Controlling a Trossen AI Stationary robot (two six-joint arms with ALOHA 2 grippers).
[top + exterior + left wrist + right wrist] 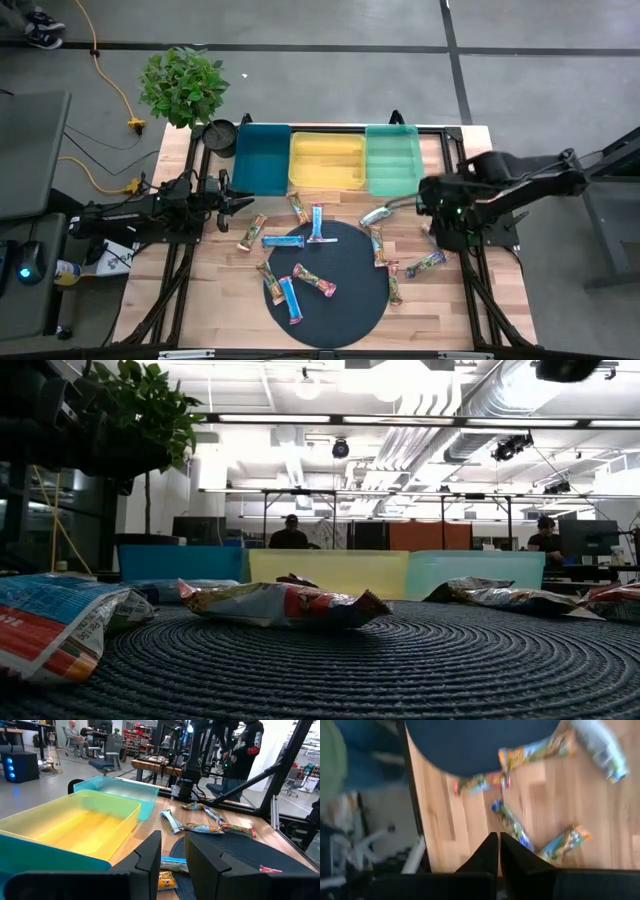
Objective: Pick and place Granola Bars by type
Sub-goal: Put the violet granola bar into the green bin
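Granola bars (322, 283): twelve visible; trays (326, 160): three, one teal, one yellow, one green; round dark mat (345, 325): one

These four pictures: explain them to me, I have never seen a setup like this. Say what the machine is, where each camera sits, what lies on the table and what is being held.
This is a robot with two dark arms at a wooden table. One picture looks straight down, one sits at table-top height, and two come from cameras on the arms' wrists. The left gripper waits near the teal tray, its fingers slightly apart and holding nothing. The right gripper hangs at the table's right side, shut and empty. Beside the teal tray stand a yellow tray and a green tray, all without bars. The granola bars lie scattered on and around a round dark mat. A potted plant stands at the far left corner.
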